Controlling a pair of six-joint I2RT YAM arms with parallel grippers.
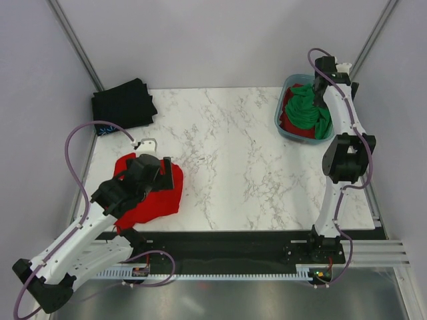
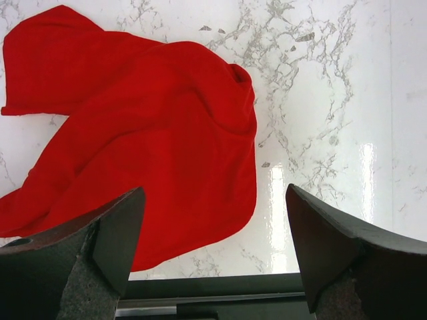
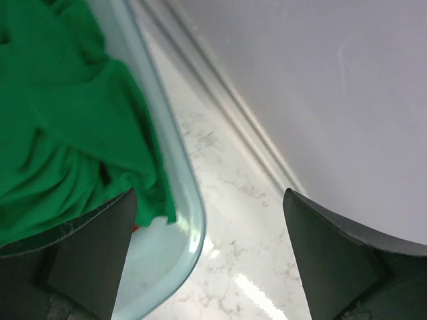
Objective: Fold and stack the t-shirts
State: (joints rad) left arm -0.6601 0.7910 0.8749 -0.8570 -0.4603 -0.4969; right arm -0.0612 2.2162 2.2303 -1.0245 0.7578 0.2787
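Fold-and-stack task, mid-sequence. The step in hand appears to be the laying-out of the bright red cloth t-shirt (image 2: 167,133), which lies crumpled on the near-left part of the white marbled bench (image 1: 240,167). One sleeve is flung toward the left edge and the body is bunched in soft ridges, with no clean fold.

The left claw (image 2: 213,193) hangs well above the shirt's near hem with its jaws spread wide and nothing between them. The right claw (image 3: 208,195) is likewise agape and empty, poised over the rim of the blue-grey plastic tub (image 1: 278,117) at the far right.

The tub holds a heaped green t-shirt (image 1: 308,110) over a second red garment (image 1: 303,133). A black t-shirt (image 1: 123,103) sits folded at the far-left corner — presumably the base of the stack.

The next move likely calls for pinching the red shirt's hem or shoulders and drawing it flat before any fold — probably work for both claws.
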